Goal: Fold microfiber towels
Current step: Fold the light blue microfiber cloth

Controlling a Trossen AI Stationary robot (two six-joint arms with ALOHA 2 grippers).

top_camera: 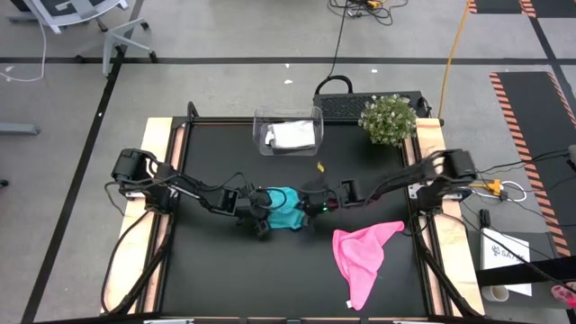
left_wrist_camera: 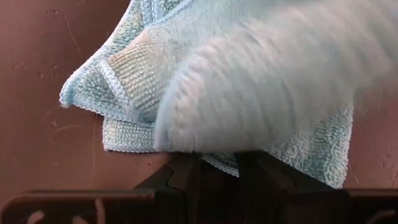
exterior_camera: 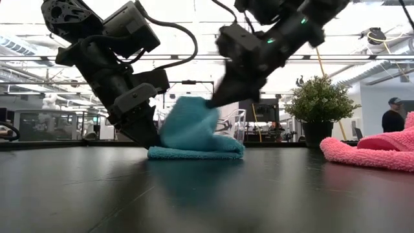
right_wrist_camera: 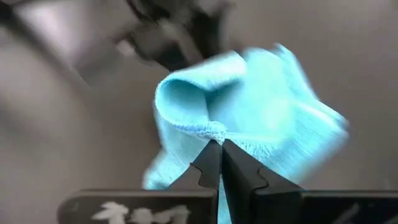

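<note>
At the middle of the counter [top_camera: 216,270], the teal towel [top_camera: 286,210] lies between the two hands: the right hand [right_wrist_camera: 216,148] is pressed together, pinching a raised fold of its edge, while the left hand [exterior_camera: 147,137] is open over its opposite edge down at the surface. The pink towel [top_camera: 363,258] lies apart toward the counter's right front, with bare counter on the left front; a clear bin [top_camera: 288,132] and potted plant [top_camera: 389,119] stand along the far edge.
</note>
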